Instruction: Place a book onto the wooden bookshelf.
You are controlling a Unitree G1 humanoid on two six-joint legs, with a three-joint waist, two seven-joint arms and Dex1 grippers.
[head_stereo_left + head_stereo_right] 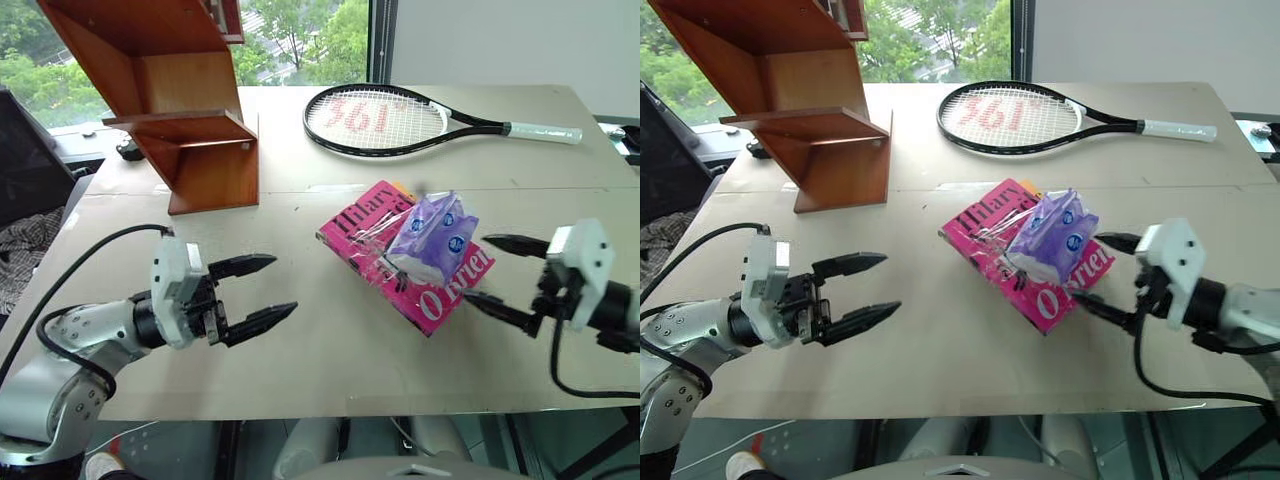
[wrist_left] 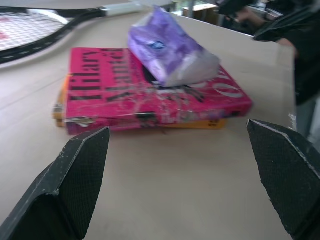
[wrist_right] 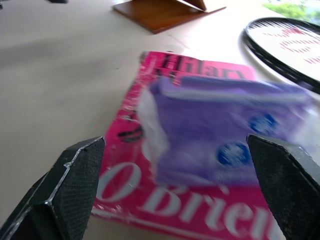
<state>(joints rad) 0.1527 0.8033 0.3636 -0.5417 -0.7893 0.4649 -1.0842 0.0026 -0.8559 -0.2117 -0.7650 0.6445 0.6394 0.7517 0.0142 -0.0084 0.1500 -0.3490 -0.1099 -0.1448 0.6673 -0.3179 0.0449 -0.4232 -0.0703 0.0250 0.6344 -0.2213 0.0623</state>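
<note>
The pink book [image 1: 362,236] lies flat in the middle of the table, stacked on a yellow-orange book [image 2: 210,123] whose edge peeks out beneath it. A purple tissue pack [image 1: 432,236] rests on its cover. The wooden bookshelf [image 1: 170,90] stands at the far left of the table. My left gripper [image 1: 272,290] hovers open, left of the book with a gap of bare table between. My right gripper [image 1: 492,272] is open just right of the book, its fingers close to the book's near corner. Both are empty.
A black-and-white tennis racket [image 1: 400,120] lies across the far side of the table behind the books. The table's front edge [image 1: 350,412] runs nearer to me than both grippers. Dark objects sit off the table's left and right edges.
</note>
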